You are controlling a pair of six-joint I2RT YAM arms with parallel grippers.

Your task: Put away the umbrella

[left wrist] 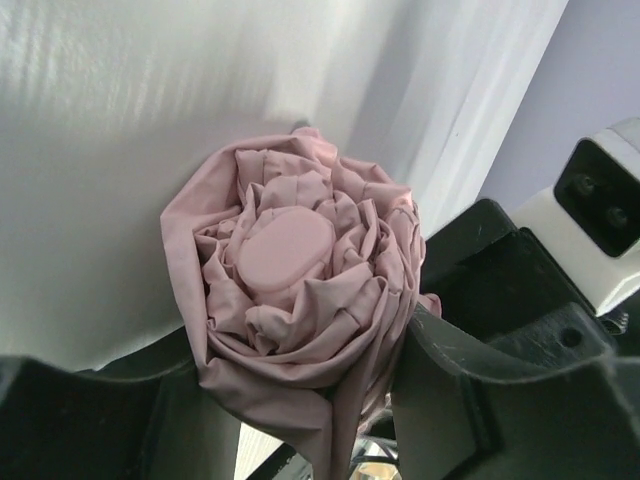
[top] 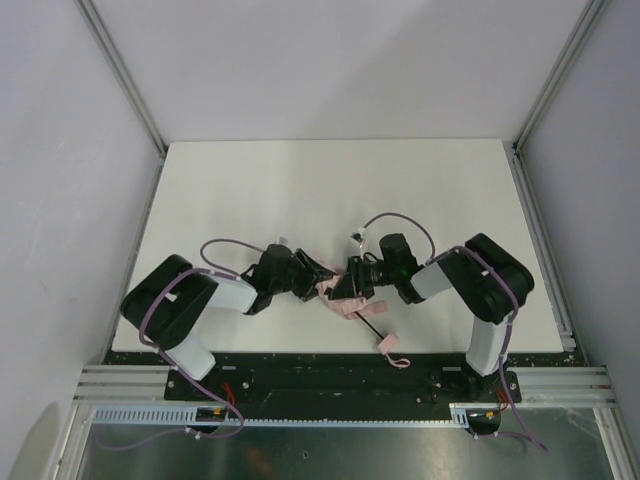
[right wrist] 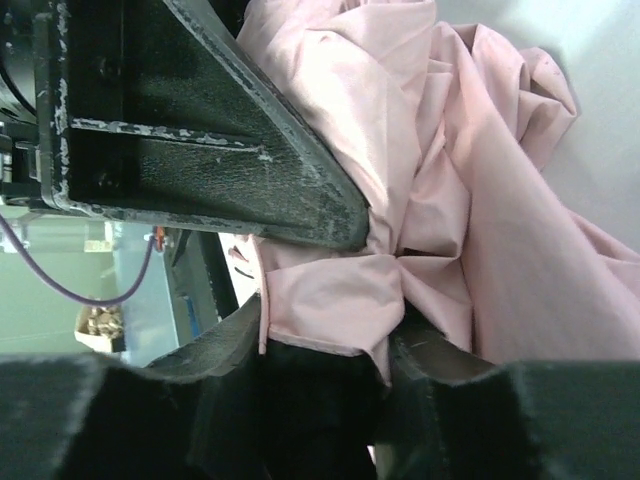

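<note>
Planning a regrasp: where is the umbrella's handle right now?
In the top view the handle lies by the table's near edge, right of centre, at the end of the black shaft.

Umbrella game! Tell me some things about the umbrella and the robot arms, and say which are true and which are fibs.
1. The umbrella is pale pink. True.
2. It is spread wide open. False: its fabric is bunched up in folds.
3. The left tool and the right tool both meet at the fabric. True.
4. The handle lies at the far edge of the table. False: it lies by the near edge, toward the arm bases.
</note>
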